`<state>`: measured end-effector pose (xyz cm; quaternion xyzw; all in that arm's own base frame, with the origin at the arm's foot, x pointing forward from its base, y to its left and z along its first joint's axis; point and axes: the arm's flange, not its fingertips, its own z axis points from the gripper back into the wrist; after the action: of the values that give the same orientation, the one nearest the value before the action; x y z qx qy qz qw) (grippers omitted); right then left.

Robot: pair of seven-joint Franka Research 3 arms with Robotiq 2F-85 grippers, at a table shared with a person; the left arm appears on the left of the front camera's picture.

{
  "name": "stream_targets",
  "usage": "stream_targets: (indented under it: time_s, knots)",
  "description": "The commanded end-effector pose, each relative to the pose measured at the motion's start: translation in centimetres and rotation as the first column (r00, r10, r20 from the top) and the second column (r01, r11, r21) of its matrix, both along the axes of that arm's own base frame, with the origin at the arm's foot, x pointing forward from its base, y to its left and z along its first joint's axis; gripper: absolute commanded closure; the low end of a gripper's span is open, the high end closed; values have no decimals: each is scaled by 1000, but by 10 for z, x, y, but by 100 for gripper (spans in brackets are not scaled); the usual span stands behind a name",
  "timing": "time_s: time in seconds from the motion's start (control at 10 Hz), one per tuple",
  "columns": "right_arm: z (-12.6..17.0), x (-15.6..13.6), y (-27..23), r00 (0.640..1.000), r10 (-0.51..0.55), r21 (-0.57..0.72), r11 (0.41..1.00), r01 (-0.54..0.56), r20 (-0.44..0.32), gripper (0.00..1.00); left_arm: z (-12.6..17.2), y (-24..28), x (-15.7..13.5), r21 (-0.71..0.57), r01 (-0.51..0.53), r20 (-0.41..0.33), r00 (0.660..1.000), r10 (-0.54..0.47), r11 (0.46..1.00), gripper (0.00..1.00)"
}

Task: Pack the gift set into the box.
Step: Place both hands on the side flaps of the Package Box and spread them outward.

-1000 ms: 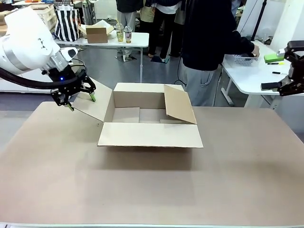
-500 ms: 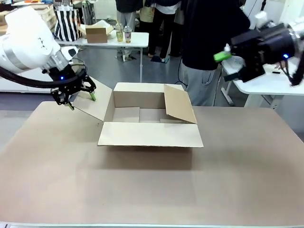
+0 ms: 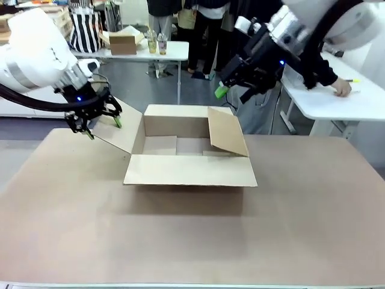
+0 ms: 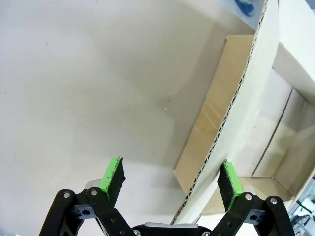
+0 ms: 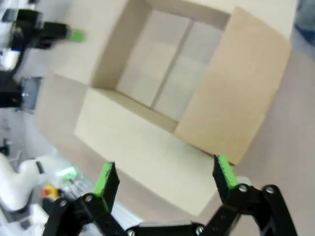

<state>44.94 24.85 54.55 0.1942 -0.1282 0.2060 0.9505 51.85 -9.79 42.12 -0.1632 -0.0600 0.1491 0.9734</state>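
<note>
Brown corrugated cardboard forms the box point(image 3: 189, 171), which is set on the tan table point(image 3: 192, 247) with all four flaps opened. Its near flap is folded flat toward the robot, its far flap is folded outward, its right flap is tilted in over the opening, and its left flap is slanted outward. From the right wrist view the box point(image 5: 162, 83) is looked into from above, and the seam of its bottom flaps is seen on the inner floor. At the left side of the box the left gripper point(image 3: 103, 129) is held with its fingers spread on either side of the slanted flap. In the left wrist view the left gripper point(image 4: 171, 172) is seen with the flap's cut edge point(image 4: 246, 98) running up between the green pads, close against one pad; whether it touches that pad cannot be told. Above the far right corner of the box the right gripper point(image 3: 234, 90) is held in the air, and in its own wrist view the right gripper point(image 5: 164, 174) is seen with its fingers spread wide and nothing between them. Beyond the box a person point(image 3: 258, 48) in a dark top is seen, with a hand point(image 3: 343, 89) laid on a white side table point(image 3: 361, 105) to the right of the box.
</note>
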Motion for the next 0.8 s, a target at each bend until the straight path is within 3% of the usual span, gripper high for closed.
stream_targets:
  time_s: [0.0,0.1,0.2,0.5,0.6,0.7]
  knots:
    - [-6,27,33,999,-40,-202,979,36,-18,0,3,0,-1,9,-10,-11,1000,10,1000,0]
    - [-16,31,44,999,-47,-269,962,42,-15,0,3,0,-1,9,-10,-11,1000,10,1000,0]
    - [-13,26,34,999,-34,-197,980,35,10,0,3,0,-1,9,-10,-11,1000,10,1000,0]
    - [-28,25,34,1000,-14,-220,975,15,6,0,3,0,-1,9,-10,-11,1000,10,1000,0]
    - [-41,42,55,879,-462,-495,795,351,-119,0,3,0,-1,9,-10,-11,1000,10,1000,0]
    - [-48,57,83,848,-525,-540,737,407,-78,0,3,0,-1,9,-10,-11,1000,10,1000,0]
